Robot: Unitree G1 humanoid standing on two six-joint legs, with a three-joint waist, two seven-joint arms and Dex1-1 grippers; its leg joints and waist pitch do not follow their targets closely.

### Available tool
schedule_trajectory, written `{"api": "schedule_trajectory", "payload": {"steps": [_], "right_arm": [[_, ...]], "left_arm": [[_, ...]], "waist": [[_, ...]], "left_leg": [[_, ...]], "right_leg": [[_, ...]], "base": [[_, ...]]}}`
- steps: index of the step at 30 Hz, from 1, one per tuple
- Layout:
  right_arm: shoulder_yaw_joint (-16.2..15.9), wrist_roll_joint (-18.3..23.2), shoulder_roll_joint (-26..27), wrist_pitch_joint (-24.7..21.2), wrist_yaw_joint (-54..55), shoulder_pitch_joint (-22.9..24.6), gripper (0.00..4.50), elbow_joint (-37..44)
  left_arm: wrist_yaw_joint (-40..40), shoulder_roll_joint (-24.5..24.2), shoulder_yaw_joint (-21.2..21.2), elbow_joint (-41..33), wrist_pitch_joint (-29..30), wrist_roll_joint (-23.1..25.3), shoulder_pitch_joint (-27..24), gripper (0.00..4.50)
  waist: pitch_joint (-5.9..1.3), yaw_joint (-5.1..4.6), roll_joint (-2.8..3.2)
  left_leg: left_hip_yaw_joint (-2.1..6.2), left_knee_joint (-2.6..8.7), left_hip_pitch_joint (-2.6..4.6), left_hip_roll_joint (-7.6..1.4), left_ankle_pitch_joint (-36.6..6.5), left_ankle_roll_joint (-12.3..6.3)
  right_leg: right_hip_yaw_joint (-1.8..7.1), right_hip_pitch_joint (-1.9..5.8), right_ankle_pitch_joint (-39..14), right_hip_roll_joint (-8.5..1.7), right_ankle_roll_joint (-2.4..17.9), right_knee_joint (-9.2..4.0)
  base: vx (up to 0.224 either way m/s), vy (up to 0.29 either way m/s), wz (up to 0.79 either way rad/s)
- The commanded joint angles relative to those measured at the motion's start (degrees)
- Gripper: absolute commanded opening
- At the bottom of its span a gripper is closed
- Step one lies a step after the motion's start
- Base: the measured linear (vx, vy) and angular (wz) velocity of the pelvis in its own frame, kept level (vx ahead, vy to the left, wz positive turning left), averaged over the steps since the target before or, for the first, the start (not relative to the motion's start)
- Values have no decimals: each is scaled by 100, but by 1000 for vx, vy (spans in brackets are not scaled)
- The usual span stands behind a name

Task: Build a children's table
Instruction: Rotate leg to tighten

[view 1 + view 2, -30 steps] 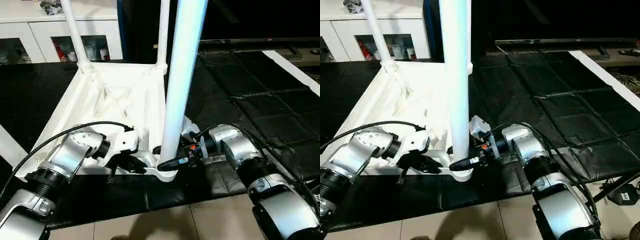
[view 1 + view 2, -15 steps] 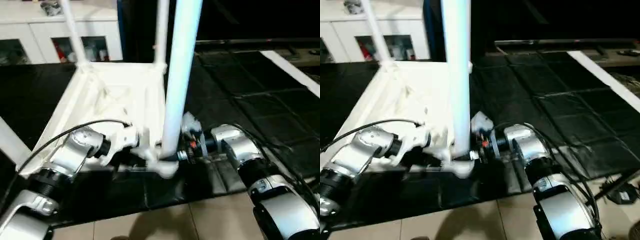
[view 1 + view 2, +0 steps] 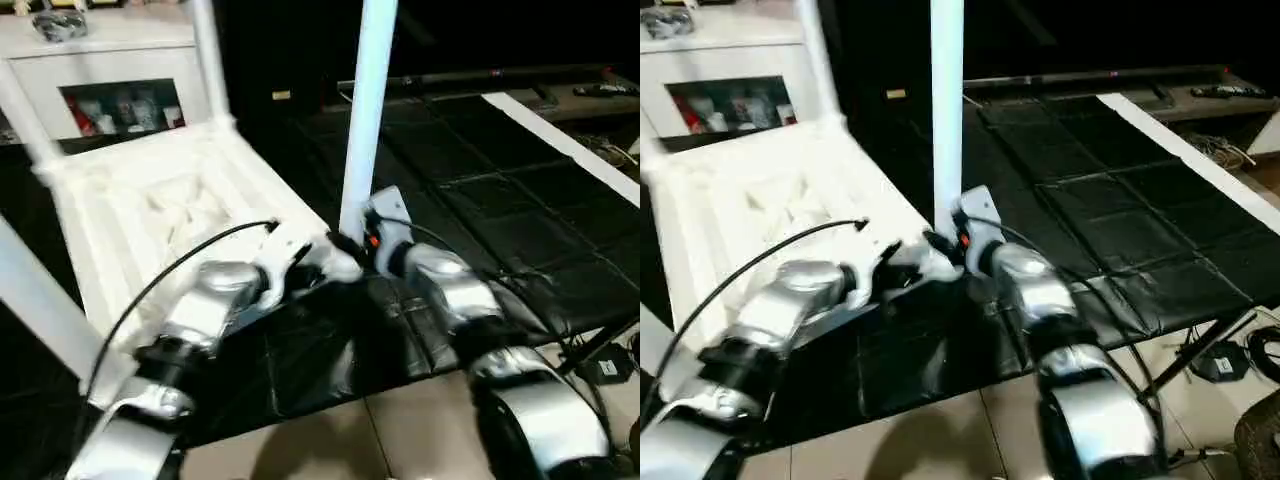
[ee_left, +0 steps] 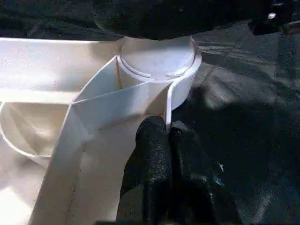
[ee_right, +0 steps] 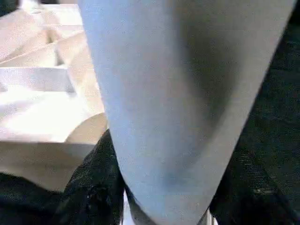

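Swung round since a second ago: table top (image 3: 150, 215) now lies skewed on the black tabletop (image 3: 500, 230), near corner carried toward the robot's right, and both forearms closed in on that corner.

Relative to the near corner socket (image 4: 159, 58), from left to right: far out to the left, a leg (image 3: 35, 300) cutting across the edge; beyond it, a far leg (image 3: 25, 115) and another far leg (image 3: 208, 60) rising from the back corners, apparently seated. Just left of the socket, left gripper (image 4: 169, 133) pinched shut on the thin rim of the top, fingers pressed together. Standing in the socket, the fourth leg (image 3: 368, 110), upright. Just right of it, right gripper (image 5: 159, 187) clasped round the base of that leg, a black finger (image 5: 91, 187) on either side, about half spread.

By the look of it, nearly done: four legs up, top upside down. Left to do, probably: seating the last leg fully, then turning the table over.
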State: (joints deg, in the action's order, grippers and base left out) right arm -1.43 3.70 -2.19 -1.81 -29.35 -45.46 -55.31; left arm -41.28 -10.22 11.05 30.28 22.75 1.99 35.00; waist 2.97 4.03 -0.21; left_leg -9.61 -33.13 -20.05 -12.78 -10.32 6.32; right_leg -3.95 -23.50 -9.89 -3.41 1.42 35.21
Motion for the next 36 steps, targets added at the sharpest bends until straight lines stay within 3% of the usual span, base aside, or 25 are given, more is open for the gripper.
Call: {"api": "schedule_trajectory", "payload": {"steps": [1,4,10,11,16,19,22,24,27,30,32,36], "right_arm": [[-152,-109,330,-72,-95,-6,197,-185],[-125,-68,366,-10,-263,31,264,-107],[-225,9,232,274,-774,144,309,-13],[-222,76,164,299,-987,187,322,55],[-224,441,-196,209,-2363,451,356,574],[-437,420,-573,220,-3276,618,394,806],[-495,471,-766,147,-3719,666,401,914],[-586,573,-1033,-7,-4390,695,437,1074],[-643,614,-1229,-101,-4861,686,440,1127],[-768,532,-1365,75,-5245,644,445,1116],[-780,521,-1362,174,-5307,627,445,1113],[-786,755,-1302,-86,-5810,526,445,1108]], "left_arm": [[-21,205,97,-146,-23,-36,150,0],[-136,98,233,-218,27,7,60,0],[-375,-148,366,-302,26,38,-21,0],[-502,-226,389,-317,-6,44,-39,0],[-1076,-579,442,-418,-142,-22,-137,0],[-1542,-894,571,-498,-382,-49,-232,0],[-1850,-1087,655,-567,-499,-57,-298,0],[-2368,-1384,807,-661,-690,-64,-363,0],[-2937,-1644,944,-756,-992,-124,-418,0],[-3662,-1985,1121,-915,-1208,-192,-494,0],[-3834,-2083,1187,-933,-1273,-186,-510,0],[-4101,-2204,1302,-884,-1517,-165,-491,0]], "waist": [[-404,31,-1],[-395,26,-14],[-395,-17,-20],[-396,-23,-40],[-392,-7,-20],[-389,29,6],[-379,87,4],[-378,142,-19],[-376,172,-15],[-388,191,-14],[-387,204,-13],[-378,246,-2]], "left_leg": [[-35,323,-28,1,-892,-199],[-41,329,-36,3,-883,-270],[-40,330,-38,-7,-877,-294],[-45,327,-42,-10,-881,-320],[-46,326,-41,-20,-842,-444],[-42,321,-32,-29,-894,-430],[-58,321,-23,-54,-980,-437],[-58,325,-11,-50,-1003,-412],[-55,331,1,-63,-1041,-391],[-61,326,-1,-62,-926,-362],[-65,323,8,-62,-909,-362],[-59,344,13,-70,-1068,-318]], "right_leg": [[243,323,-1227,-382,1056,-430],[241,344,-1106,-389,1139,-421],[245,354,-1090,-398,1186,-414],[246,358,-1065,-398,1200,-413],[247,365,-933,-391,1274,-399],[243,357,-1018,-399,1275,-400],[241,341,-1078,-387,1281,-405],[245,339,-1195,-383,1252,-405],[242,323,-1312,-394,1225,-410],[248,312,-1089,-385,1289,-374],[251,306,-1023,-385,1315,-366],[250,309,-1210,-397,1284,-383]], "base": [[0,0,0],[0,0,0],[0,0,0],[0,0,0],[0,0,0],[0,0,0],[0,0,0],[0,0,0],[0,0,0],[0,0,0],[0,0,0],[0,0,0]]}}
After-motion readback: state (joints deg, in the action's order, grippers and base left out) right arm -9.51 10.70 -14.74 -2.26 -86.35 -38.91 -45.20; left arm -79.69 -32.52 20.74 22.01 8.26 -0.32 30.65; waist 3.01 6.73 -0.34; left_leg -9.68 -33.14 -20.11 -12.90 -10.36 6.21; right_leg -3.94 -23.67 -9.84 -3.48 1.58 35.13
